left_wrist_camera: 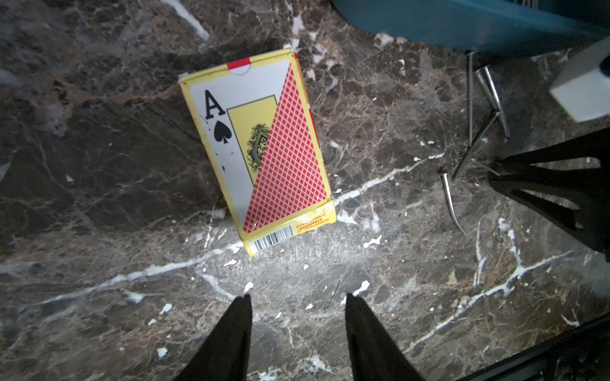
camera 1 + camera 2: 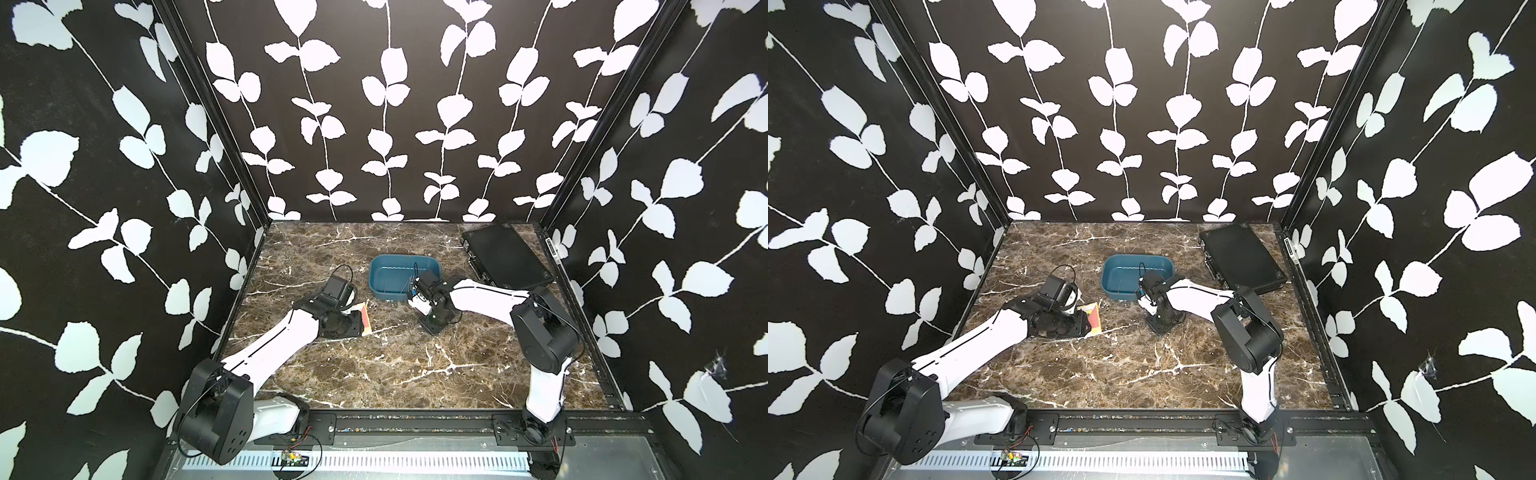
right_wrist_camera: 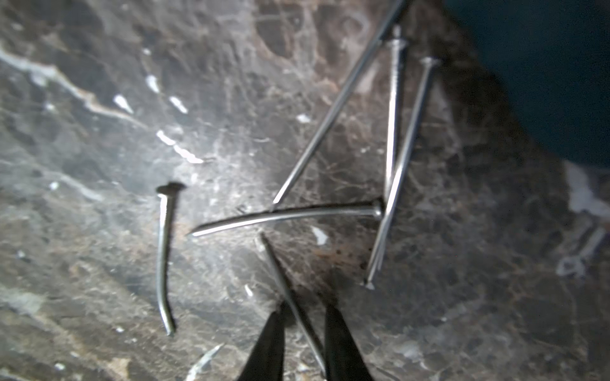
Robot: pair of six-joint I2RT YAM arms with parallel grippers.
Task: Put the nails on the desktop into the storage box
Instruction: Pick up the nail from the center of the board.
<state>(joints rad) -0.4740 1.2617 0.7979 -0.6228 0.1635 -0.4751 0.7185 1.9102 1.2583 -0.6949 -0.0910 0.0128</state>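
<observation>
Marble desktop [image 2: 374, 365] first, blue box [image 2: 386, 293] centre-back. Spread and empty, left gripper [image 1: 298, 313] near card pack [image 1: 260, 148]. Narrowed astride one nail [image 3: 280, 270], right gripper [image 3: 303, 306], hold unsure. Other nails [image 3: 287, 214] loose just beside box. Liable to pivot and slip if pinched off-centre; could drag crossed neighbours.

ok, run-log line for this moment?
left tool open, empty, by card pack | right tool around one nail, grip unclear | more nails loose beside tub

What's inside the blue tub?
The teal-blue rectangular plastic tub shows a few faint thin grey metal nails on its floor; the right arm's black wrist covers its near-right corner.
</observation>
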